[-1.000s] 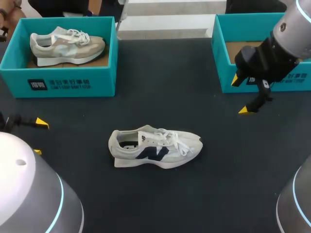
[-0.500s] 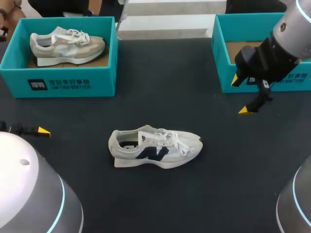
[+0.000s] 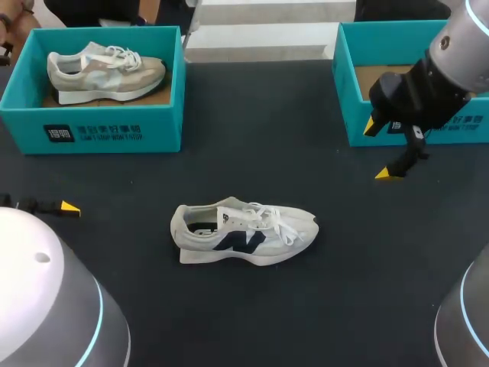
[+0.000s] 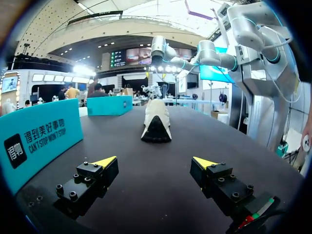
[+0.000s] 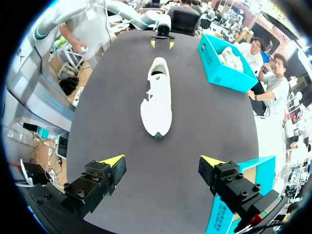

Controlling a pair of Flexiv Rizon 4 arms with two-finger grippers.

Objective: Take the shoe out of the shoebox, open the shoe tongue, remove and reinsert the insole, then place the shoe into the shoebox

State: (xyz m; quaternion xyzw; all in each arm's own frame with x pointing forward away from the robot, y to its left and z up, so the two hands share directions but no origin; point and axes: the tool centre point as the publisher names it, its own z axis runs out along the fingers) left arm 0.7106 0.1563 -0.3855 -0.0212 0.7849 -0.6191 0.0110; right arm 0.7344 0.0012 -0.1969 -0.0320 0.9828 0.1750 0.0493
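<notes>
At mid-table the shoe (image 3: 244,233) is seen standing on its sole, out of both boxes, with its toe turned to the right arm's side and its heel to the left arm's. Its upper is white and grey, with a dark mark on the side and white laces lying loose over the tongue. It is touched by neither hand.

Over on the left, the left hand (image 4: 155,163) is held low over the table (image 3: 252,115). Its fingers are spread wide and nothing is gripped. From the head view only one of its yellow tips is caught, near the table's left edge and well apart from the shoe. From its own wrist, the shoe's heel is faced straight ahead, and the teal wall of the left box (image 3: 92,126) is seen close beside one finger.

On the right, the right hand (image 3: 380,151) is hung above the table just in front of the right box (image 3: 416,134). It too is released wide and carries nothing. Its wrist camera is pointed down the length of the table, and the shoe's toe is lined up ahead, between the two fingers but far off. A corner of the right box is seen close by one finger, and whether the two touch cannot be told. A brown card floor is seen inside that box.

Back in the left box, a second shoe (image 3: 103,69), beige and grey, is sat on its sole with its toe toward the right.
</notes>
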